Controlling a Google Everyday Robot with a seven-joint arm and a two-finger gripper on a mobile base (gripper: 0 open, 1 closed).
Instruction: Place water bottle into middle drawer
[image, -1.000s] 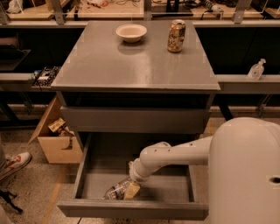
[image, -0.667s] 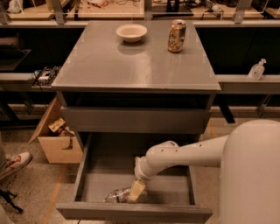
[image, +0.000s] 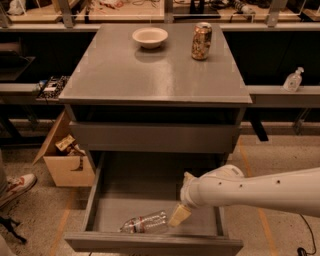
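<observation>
The water bottle lies on its side on the floor of the open middle drawer, near the front wall, cap end toward the left. My gripper reaches down into the drawer from the right, its tan fingertips just right of the bottle's end, touching it or very close. My white arm stretches in from the right edge.
On the grey cabinet top stand a white bowl and a gold-patterned can. A closed drawer front sits above the open one. A cardboard box stands on the floor at left. A sanitizer bottle stands on the right shelf.
The arm has drawn slightly to the right. The bottle stays lying at the drawer's front, and the gripper tips remain by its right end.
</observation>
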